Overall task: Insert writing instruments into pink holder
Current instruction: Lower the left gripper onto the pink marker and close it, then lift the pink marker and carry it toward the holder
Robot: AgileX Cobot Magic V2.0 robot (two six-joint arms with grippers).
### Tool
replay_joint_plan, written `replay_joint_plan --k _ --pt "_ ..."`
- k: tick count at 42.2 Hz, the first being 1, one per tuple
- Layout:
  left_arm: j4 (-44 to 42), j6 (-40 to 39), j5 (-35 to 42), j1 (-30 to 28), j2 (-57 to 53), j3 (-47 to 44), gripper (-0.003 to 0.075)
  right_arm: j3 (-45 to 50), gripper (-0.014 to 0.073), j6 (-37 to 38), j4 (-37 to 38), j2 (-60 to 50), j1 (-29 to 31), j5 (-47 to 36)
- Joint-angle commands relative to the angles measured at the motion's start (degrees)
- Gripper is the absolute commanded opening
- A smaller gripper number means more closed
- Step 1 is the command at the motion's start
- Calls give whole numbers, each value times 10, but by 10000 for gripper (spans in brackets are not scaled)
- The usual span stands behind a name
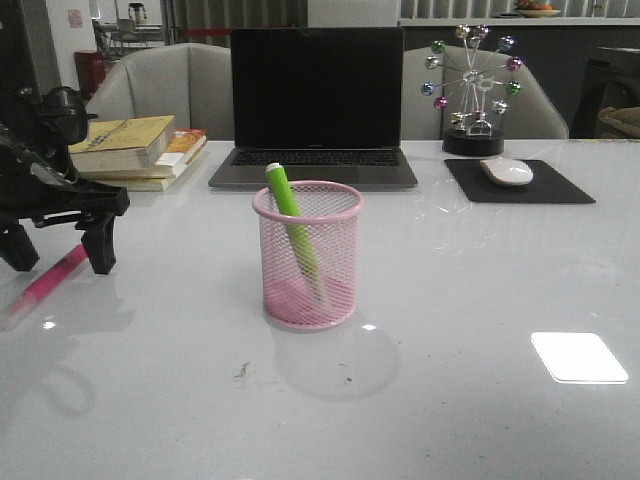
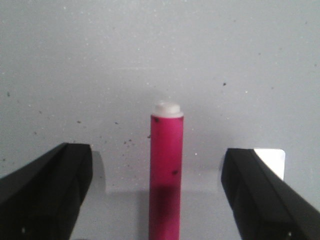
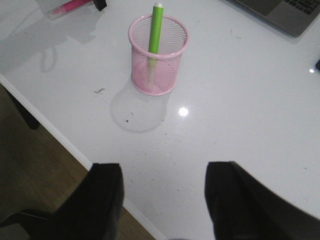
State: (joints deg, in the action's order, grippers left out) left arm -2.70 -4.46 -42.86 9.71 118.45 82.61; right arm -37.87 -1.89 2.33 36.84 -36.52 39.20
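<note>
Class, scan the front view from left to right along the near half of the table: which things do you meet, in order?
Black left gripper → pink-magenta marker lying flat → pink wire-mesh pen cup holding the lime green marker.

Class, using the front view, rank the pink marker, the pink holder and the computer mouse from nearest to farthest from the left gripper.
1. Pink marker: on the table beneath the left gripper.
2. Pink holder: table centre.
3. Computer mouse: far right, on its mat.

A glossy white bench (image 1: 480, 300) carries a bright square light reflection at four o'clock. Behind it stand two grey chairs (image 1: 175, 90) and a dim room. Brown wood floor (image 3: 35, 165) shows beyond the bench's edge.
</note>
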Motion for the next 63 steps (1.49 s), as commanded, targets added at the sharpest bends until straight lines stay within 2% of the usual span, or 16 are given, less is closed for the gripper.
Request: replay_joint_plan --k 1,3,6,15,23,26,33,40,46,54,63 --pt "6 -2 5 2 -29 16 580 -15 478 -6 2 -2 3 -40" --pt "6 -2 2 2 -29 16 576 -15 478 -6 2 -2 3 -40" --pt "5 -2 -1 2 -29 16 530 -15 478 -6 2 -2 3 -40" --pt "3 -2 -3 2 -29 16 274 -15 478 -6 2 -2 3 -40" --pt "3 0 -13 2 -29 16 108 -15 478 -6 2 -2 3 -40" --pt "6 29 -14 2 -33 16 94 -15 478 -6 2 -2 3 -40" --pt "12 37 15 2 -82 2 92 -15 478 -6 2 -2 3 -40" --pt "83 75 141 20 -200 -80 92 -15 478 -6 2 -2 3 -40" --pt "108 82 274 58 -300 -160 92 -15 478 -6 2 -2 3 -40" --pt "111 82 507 164 -410 -283 92 -15 478 -6 2 -2 3 -40" --pt "111 82 720 278 -400 -346 92 -15 478 -6 2 -2 3 -40"
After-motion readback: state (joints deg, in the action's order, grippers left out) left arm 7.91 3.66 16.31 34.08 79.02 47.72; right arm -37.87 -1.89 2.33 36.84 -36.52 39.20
